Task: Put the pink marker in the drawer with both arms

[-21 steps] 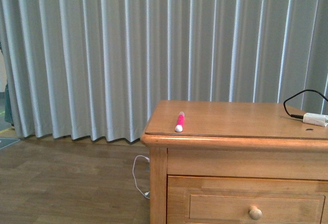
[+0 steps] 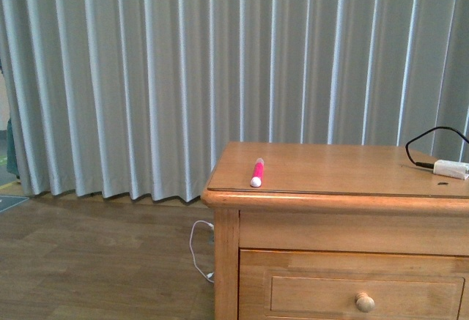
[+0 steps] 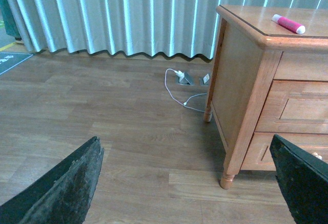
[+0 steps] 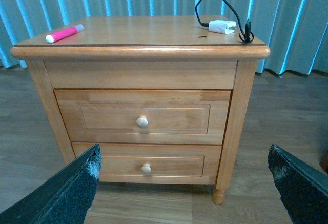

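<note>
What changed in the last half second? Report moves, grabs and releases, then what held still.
Nothing visibly moved, and nothing was taken hold of or let go. The pink marker lies on the cabinet top as before, the drawer stays shut, and the white plug has not shifted.
</note>
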Controlling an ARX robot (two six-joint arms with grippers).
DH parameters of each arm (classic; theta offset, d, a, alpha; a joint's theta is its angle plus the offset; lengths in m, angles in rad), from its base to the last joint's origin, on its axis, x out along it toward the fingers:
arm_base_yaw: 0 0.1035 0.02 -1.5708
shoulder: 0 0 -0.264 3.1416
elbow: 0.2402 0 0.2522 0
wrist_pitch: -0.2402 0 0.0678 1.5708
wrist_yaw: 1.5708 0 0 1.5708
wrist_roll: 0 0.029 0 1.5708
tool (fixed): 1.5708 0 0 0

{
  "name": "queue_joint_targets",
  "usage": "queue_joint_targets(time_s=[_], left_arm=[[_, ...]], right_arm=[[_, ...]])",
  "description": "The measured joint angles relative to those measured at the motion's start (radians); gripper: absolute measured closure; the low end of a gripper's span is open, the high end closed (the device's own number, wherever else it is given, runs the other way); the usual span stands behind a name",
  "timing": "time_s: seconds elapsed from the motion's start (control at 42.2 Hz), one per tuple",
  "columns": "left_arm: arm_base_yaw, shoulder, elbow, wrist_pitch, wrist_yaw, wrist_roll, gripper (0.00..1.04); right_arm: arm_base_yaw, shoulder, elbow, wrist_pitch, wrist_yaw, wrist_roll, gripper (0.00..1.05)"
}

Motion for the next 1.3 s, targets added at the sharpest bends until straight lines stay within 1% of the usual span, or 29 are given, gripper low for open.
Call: queue_joint_targets(time_s=[0.284,0.331,0.355,0.379,0.474,0.521,0.663,0.781,0.876,0.947,1.136,1.302], left_arm=[[0.0,0.0,0.0,0.0,0.0,0.0,0.06],[0.0,0.0,0.0,0.0,0.0,0.0,0.06],[0.0,0.0,0.0,0.0,0.001,0.0,0.06],[0.0,0.0,0.0,0.0,0.0,0.0,0.06],[0.0,0.0,0.0,0.0,0.0,0.0,0.06],[0.0,0.0,0.0,0.0,0.0,0.0,0.06],[0.0,0.0,0.0,0.0,0.0,0.0,0.06],[0.0,0.0,0.0,0.0,0.0,0.0,0.06],[0.0,0.0,0.0,0.0,0.0,0.0,0.06],[0.0,0.0,0.0,0.0,0.0,0.0,0.06],[0.0,0.0,0.0,0.0,0.0,0.0,0.06],[0.0,0.0,0.0,0.0,0.0,0.0,0.06]], right_arm=[[-0.002,0.003,0.001,-0.005,-0.006,0.005,0.09],[-0.015,0.08,0.059,-0.152,-0.082,0.053,0.09],[-0.009,0.146,0.085,-0.196,-0.085,0.082,0.09],[0.004,0.2,0.094,-0.192,-0.081,0.105,0.09],[0.079,0.402,0.116,-0.046,-0.037,0.143,0.09],[0.129,0.538,0.139,0.082,0.005,0.157,0.09],[0.202,0.861,0.22,0.348,0.059,0.18,0.09],[0.231,1.125,0.314,0.506,0.095,0.193,0.09],[0.247,1.314,0.399,0.587,0.12,0.192,0.09],[0.259,1.508,0.496,0.648,0.144,0.186,0.09],[0.272,1.827,0.694,0.73,0.183,0.153,0.09],[0.271,2.0,0.842,0.756,0.204,0.102,0.09]])
